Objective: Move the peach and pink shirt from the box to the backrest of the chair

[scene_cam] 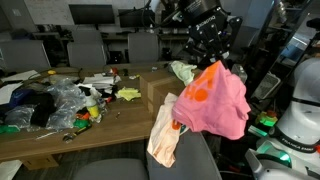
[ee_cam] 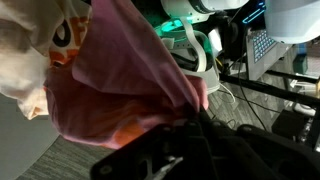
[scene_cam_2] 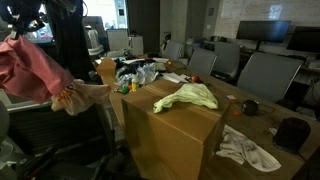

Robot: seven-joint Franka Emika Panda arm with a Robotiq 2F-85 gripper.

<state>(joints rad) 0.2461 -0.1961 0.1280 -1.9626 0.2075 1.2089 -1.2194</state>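
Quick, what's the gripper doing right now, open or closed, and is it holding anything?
Gripper: closed, holding the pink shirt, with the peach shirt draped over the chair backrest.

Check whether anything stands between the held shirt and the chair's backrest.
Nothing visible does. In an exterior view, the gripper holds the pink shirt, with the peach shirt resting on the chair backrest beside it. The box stands aside, out of that path.

pink shirt (scene_cam: pixel 226 106) bright pink, large orange print; peach shirt (scene_cam: pixel 163 138) pale, orange-red print; box (scene_cam_2: pixel 170 135) brown; cloth (scene_cam_2: pixel 188 97) on box yellow-green; chair (scene_cam: pixel 197 160) grey
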